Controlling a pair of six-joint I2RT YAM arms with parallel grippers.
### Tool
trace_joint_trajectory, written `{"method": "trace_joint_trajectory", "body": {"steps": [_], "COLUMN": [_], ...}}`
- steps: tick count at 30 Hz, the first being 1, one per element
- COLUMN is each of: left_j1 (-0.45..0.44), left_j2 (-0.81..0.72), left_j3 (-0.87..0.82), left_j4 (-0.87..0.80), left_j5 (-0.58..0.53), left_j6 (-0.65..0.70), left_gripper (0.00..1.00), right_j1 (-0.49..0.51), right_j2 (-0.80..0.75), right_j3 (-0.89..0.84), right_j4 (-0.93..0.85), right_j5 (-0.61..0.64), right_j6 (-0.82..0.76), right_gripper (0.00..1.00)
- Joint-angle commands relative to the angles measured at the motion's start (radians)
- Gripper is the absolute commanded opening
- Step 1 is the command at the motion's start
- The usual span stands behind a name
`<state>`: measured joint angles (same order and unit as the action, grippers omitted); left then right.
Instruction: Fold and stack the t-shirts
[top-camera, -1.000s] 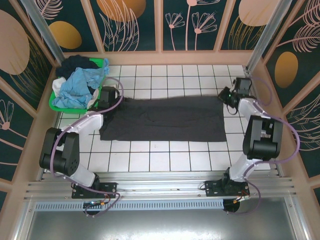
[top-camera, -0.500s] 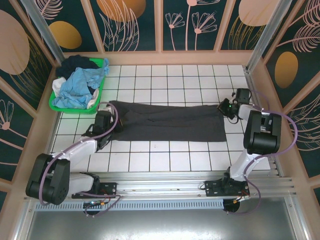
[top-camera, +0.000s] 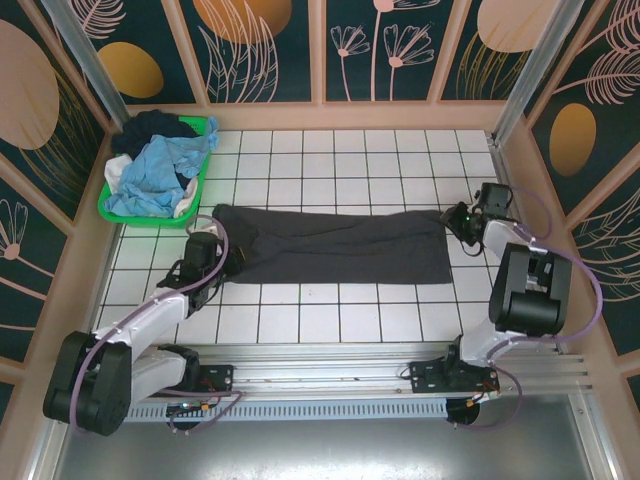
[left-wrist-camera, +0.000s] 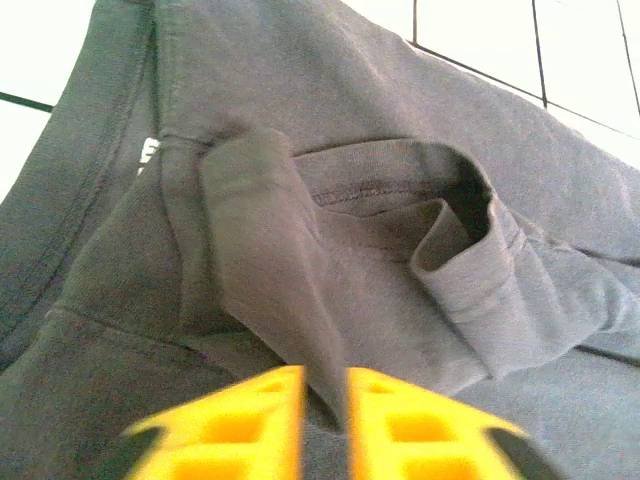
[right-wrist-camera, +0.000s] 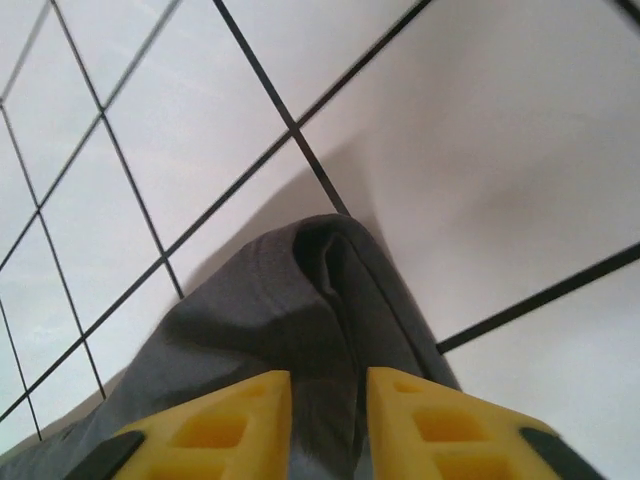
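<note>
The charcoal-grey t-shirt (top-camera: 340, 245) lies as a long folded band across the middle tiles. My left gripper (top-camera: 222, 256) is at its left end, by the collar. In the left wrist view a raised ridge of the grey t-shirt (left-wrist-camera: 400, 250) stands between the slightly parted yellow fingers of the left gripper (left-wrist-camera: 325, 400). My right gripper (top-camera: 456, 218) is at the band's right end. Its yellow fingers stand a little apart around a folded corner of the t-shirt (right-wrist-camera: 260, 310) in the right wrist view, at the right gripper (right-wrist-camera: 328, 400). Light blue (top-camera: 155, 170), dark navy (top-camera: 150, 128) and white (top-camera: 115, 172) t-shirts are piled in the basket.
The bright green basket (top-camera: 108, 208) stands at the far left corner against the wooden wall. White tiles show in front of and behind the grey shirt. Wooden side walls close in on both sides.
Both grippers have pulled the shirt's far edge toward me, so the shirt is now a narrower band. The left arm has swung nearer. Both pairs of jaws have parted slightly.
</note>
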<state>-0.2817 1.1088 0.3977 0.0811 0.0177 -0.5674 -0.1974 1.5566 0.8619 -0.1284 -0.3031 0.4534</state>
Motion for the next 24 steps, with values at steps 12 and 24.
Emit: {"method": "trace_joint_trajectory", "body": {"steps": [12, 24], "left_j1": [-0.002, -0.071], "left_j2": [0.174, 0.4], "left_j3": [0.208, 0.355], "left_j4": [-0.036, -0.081], "left_j5": [0.045, 0.08], "left_j6": [0.044, 0.13], "left_gripper": [0.48, 0.5], "right_j1": [0.229, 0.142], "right_j2": [0.127, 0.184], "right_j3": [0.049, -0.025], "right_j4": [0.094, 0.157], "right_j5": [0.024, 0.001], "right_j6": [0.03, 0.051], "right_gripper": [0.27, 0.24]}}
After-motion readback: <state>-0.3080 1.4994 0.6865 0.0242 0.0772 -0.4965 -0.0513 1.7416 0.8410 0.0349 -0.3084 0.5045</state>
